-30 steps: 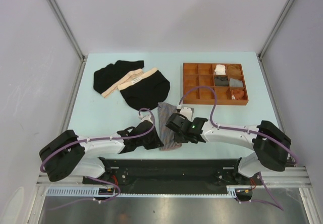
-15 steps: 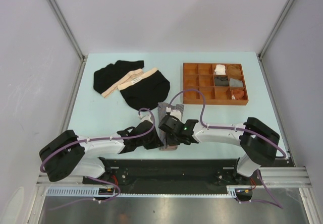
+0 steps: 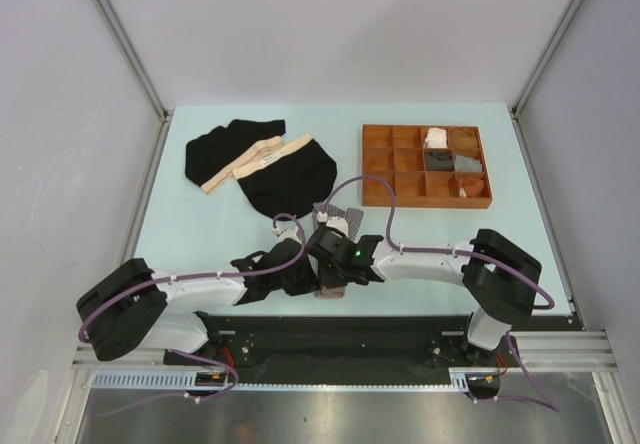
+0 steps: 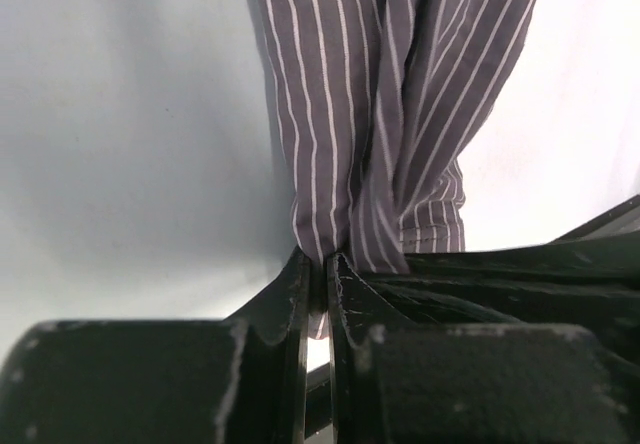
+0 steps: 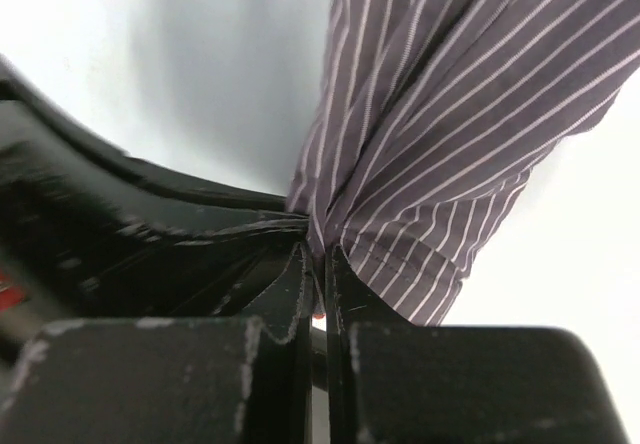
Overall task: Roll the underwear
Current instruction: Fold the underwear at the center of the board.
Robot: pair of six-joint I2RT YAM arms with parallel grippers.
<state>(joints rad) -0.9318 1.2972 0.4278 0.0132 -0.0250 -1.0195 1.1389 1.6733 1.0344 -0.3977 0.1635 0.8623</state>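
Compared with a second ago, we are seeing the right arm (image 3: 430, 259) swung to the left, its elbow drawn in from the table's right edge and its wrist now sitting tight against the left one near the front of the table (image 3: 200, 234). The grey pin-striped boxer short (image 3: 338, 211), which was lying stretched out as a long strip between the two wrists, is now showing only as a small bunched patch behind them and a short end in front; the middle is lying hidden under the grippers in the top view. The left arm is sitting where it was. The left gripper (image 4: 322, 274) is pinching a gathered fold of the striped cloth (image 4: 370, 114), its jaws pressed nearly together with only the fabric between them. The right gripper (image 5: 318, 264) is clamping another fold of the same garment (image 5: 450, 114) just as tightly, the cloth fanning out from its fingertips over the pale table. In the top view the left gripper (image 3: 305, 276) and right gripper (image 3: 328, 269) are almost touching. The two black briefs (image 3: 265, 169) are lying overlapped at the back left, well apart from the arms, and the brown tray (image 3: 425, 203) is sitting at the back right.
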